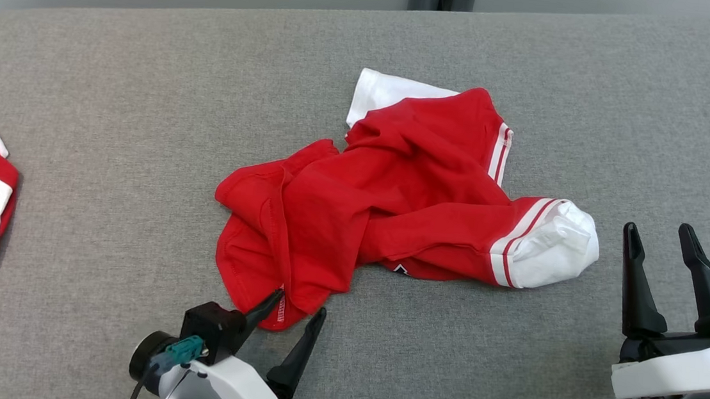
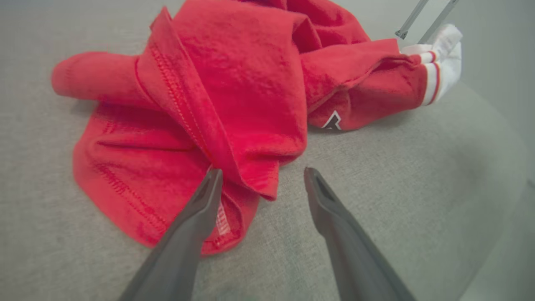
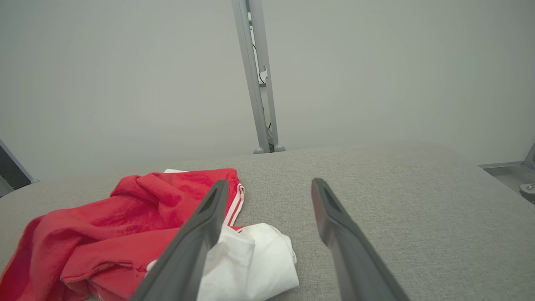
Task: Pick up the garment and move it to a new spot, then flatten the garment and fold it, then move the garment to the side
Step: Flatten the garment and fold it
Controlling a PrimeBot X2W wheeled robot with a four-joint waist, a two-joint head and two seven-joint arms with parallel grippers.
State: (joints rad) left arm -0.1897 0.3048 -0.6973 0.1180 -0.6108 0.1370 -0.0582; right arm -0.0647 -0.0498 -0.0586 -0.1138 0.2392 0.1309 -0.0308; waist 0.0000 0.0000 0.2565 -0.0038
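On the grey cloth tabletop (image 1: 115, 75) our crumpled red garment (image 1: 394, 190) lies heaped. Our left gripper (image 1: 300, 303) sits at its near hem, jaws spread. Our right gripper (image 1: 658, 227), also spread, stands just beside its right end. If we close now, we may pinch several layers and lift a tangle.

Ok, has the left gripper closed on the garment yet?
No, the left gripper is open, fingers spread, with one tip at the near hem of the garment.
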